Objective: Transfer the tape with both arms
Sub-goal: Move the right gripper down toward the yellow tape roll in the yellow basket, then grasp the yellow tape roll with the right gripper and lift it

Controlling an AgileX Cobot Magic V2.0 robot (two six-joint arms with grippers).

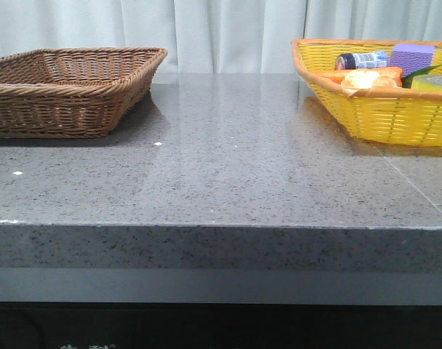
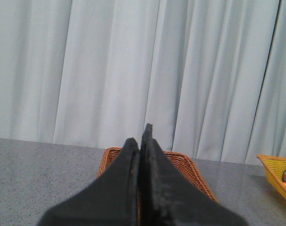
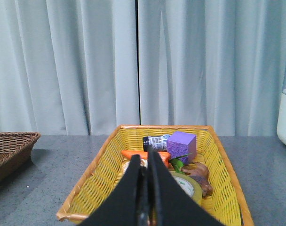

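The tape (image 3: 190, 186), a yellow roll with a white core printed in green, lies in the yellow basket (image 3: 100, 169), partly hidden behind my right gripper (image 3: 146, 160). That gripper is shut and empty, in front of the basket. In the front view only an edge of the tape (image 1: 433, 82) shows at the basket's right side. My left gripper (image 2: 141, 136) is shut and empty, pointing at the brown wicker basket (image 2: 194, 174). Neither arm shows in the front view.
The brown basket (image 1: 68, 87) stands at the table's back left, the yellow basket (image 1: 381, 116) at the back right. It also holds a purple block (image 3: 183, 145), a dark bottle (image 3: 156, 141), an orange item (image 3: 136, 155) and a brown item (image 3: 199, 172). Grey curtains hang behind.
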